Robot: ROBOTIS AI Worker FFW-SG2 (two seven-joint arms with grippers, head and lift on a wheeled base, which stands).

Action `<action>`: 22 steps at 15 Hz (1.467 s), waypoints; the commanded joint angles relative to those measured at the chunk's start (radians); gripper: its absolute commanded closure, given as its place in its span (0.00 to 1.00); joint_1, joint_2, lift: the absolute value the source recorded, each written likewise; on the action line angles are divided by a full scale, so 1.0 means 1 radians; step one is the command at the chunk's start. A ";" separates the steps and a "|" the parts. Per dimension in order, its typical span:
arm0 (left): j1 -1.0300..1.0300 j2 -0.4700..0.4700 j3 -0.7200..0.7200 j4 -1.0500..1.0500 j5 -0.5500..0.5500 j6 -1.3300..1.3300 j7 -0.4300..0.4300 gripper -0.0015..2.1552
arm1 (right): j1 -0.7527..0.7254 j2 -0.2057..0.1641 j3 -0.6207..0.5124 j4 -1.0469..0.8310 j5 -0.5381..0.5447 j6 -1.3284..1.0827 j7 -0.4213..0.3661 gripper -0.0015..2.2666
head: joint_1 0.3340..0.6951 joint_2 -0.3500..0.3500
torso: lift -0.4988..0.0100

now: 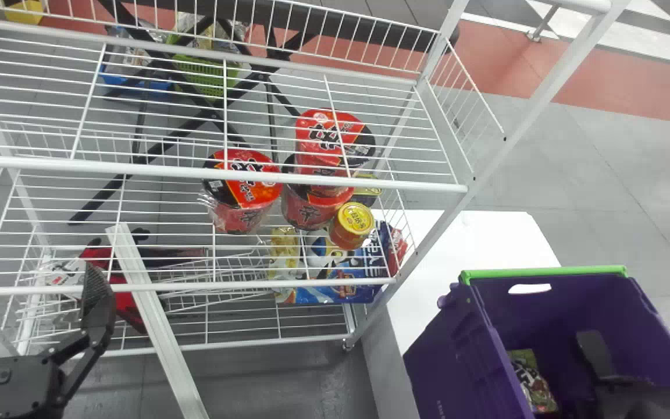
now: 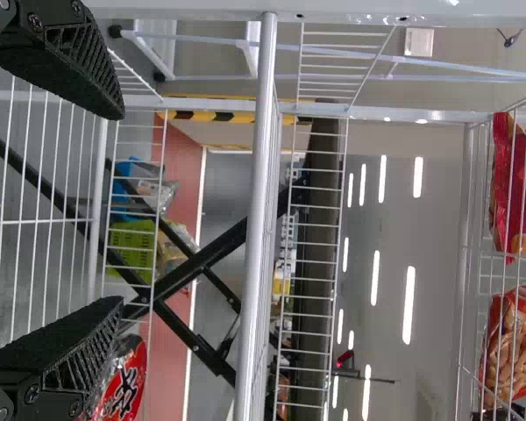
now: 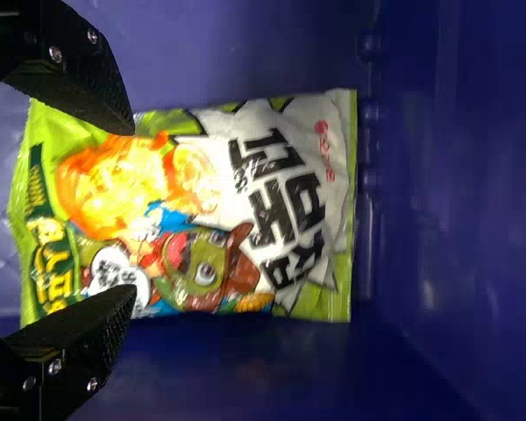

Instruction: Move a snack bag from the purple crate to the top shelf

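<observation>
In the head view my right gripper (image 1: 595,358) is down inside the purple crate (image 1: 573,297), to the right of the green and white snack bag (image 1: 533,378). The right wrist view shows this gripper (image 3: 130,210) open, its two fingers spread over one end of the snack bag (image 3: 210,202), which lies on the floor of the crate (image 3: 456,193). Whether they touch it I cannot tell. My left gripper (image 1: 35,285) stands open and empty by the left front of the white wire rack, whose uppermost level in the head view (image 1: 323,184) is bare; the left wrist view also shows this gripper (image 2: 120,206).
Red noodle cups (image 1: 242,186) and a yellow-lidded cup (image 1: 353,220) stand on a lower rack level, blue packs (image 1: 335,285) below them. A white table (image 1: 480,238) adjoins the crate. Red bags (image 2: 513,184) show behind wires in the left wrist view. A slanted post (image 1: 149,314) stands in front.
</observation>
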 commanded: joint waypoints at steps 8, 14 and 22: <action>0.000 0.000 0.001 0.009 0.006 -0.007 0.000 0.03 | -0.010 -0.038 0.045 0.104 0.019 -0.103 -0.017 0.10 | 1.00 0.00 | 0.09; 0.001 0.002 0.000 0.013 0.004 -0.007 0.002 0.03 | -0.007 -0.038 0.043 0.131 -0.015 -0.146 -0.023 0.10 | 1.00 0.00 | 0.09; 0.007 0.006 0.001 0.010 0.006 -0.016 0.002 0.03 | -0.015 -0.057 0.053 0.179 -0.035 -0.177 -0.064 0.17 | 1.00 0.00 | 0.09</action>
